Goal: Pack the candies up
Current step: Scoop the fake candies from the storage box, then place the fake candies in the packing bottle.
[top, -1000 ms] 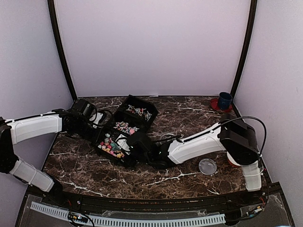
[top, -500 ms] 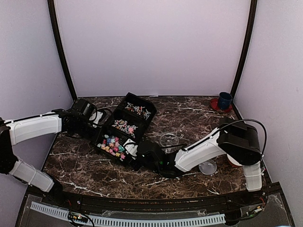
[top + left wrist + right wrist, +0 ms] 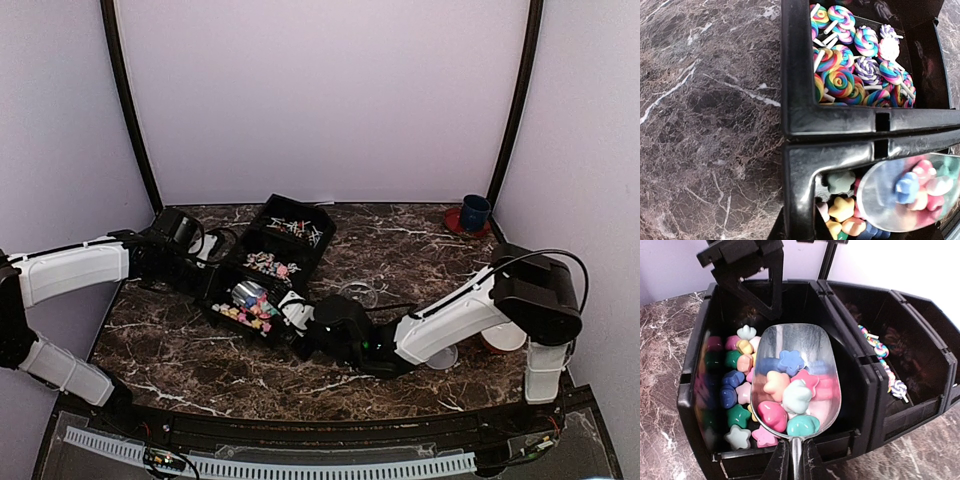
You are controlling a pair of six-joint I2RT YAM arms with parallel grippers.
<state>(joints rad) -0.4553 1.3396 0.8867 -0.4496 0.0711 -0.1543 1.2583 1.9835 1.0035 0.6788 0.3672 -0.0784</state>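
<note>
My right gripper [image 3: 795, 462] is shut on the handle of a metal scoop [image 3: 812, 347], which holds several pastel star candies [image 3: 790, 392] over the near compartment of the black tray [image 3: 865, 377]. More star candies [image 3: 732, 390] lie loose in that compartment. Swirl lollipops [image 3: 845, 75] fill the compartment beside it. My left gripper [image 3: 800, 222] is shut on the tray's wall on the side away from the scoop. In the top view the scoop [image 3: 248, 293] sits at the tray's near end [image 3: 222, 318], between the left gripper [image 3: 207, 268] and the right gripper [image 3: 292, 310].
A small clear round jar [image 3: 357, 294] stands right of the tray, just behind my right arm. Its clear lid [image 3: 440, 357] lies partly under that arm. A blue cup on a red saucer [image 3: 474, 213] sits at the back right corner.
The right arm has risen a little and shifted slightly right and its elbow has swung right. The scoop now shows over the star compartment, loaded. The left arm has kept still.
</note>
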